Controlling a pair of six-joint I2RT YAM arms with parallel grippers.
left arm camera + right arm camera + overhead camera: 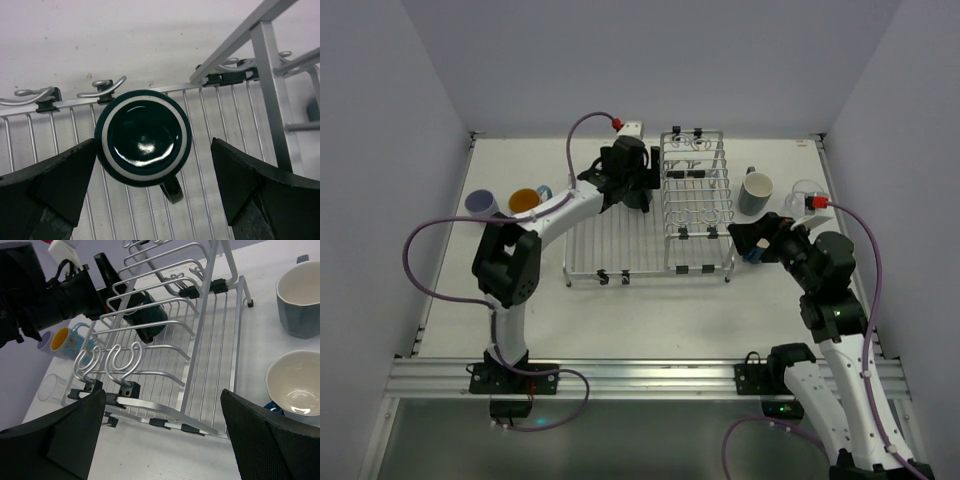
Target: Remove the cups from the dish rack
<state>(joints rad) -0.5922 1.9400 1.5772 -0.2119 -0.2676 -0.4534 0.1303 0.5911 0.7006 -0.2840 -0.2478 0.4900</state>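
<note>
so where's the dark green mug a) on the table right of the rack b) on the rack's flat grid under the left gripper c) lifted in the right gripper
B: the dark green mug sits on the wires of the rack, between the open fingers of the left gripper.

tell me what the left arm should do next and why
Probably lower the left gripper a little and close on the dark green mug. Its jaws stand open on either side of the mug, which sits on the dish rack grid and is not yet gripped.
</note>
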